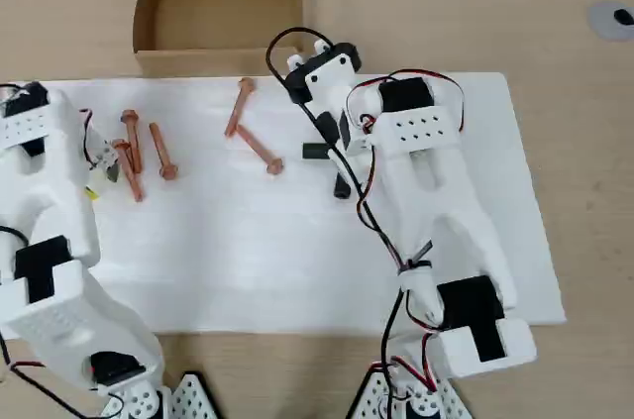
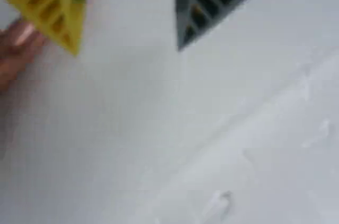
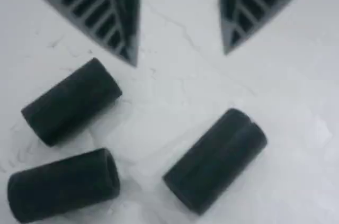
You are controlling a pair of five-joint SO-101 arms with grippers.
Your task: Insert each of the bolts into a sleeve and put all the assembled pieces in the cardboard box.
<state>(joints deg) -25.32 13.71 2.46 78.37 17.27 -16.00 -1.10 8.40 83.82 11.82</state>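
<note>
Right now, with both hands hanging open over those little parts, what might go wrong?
1. Three black sleeves lie close together below the open right hand. Closing on one may nudge its neighbours, and being round they could roll away.
2. The bolts by the left hand lie bunched, so it might catch two or scatter them.
3. The cardboard box sits off the white mat and has a raised wall, so a low carry could hit it.

Cardboard box (image 1: pixel 147 3) on the table (image 1: pixel 575 142), behind the mat (image 1: pixel 248 251). On the mat: three bolts (image 1: pixel 132 142) at left, two bolts (image 1: pixel 258 147) at centre, and sleeves (image 3: pixel 214 160) to their right, just beside the right gripper (image 3: pixel 180 54). Two sleeves lie side by side, a third apart.
</note>
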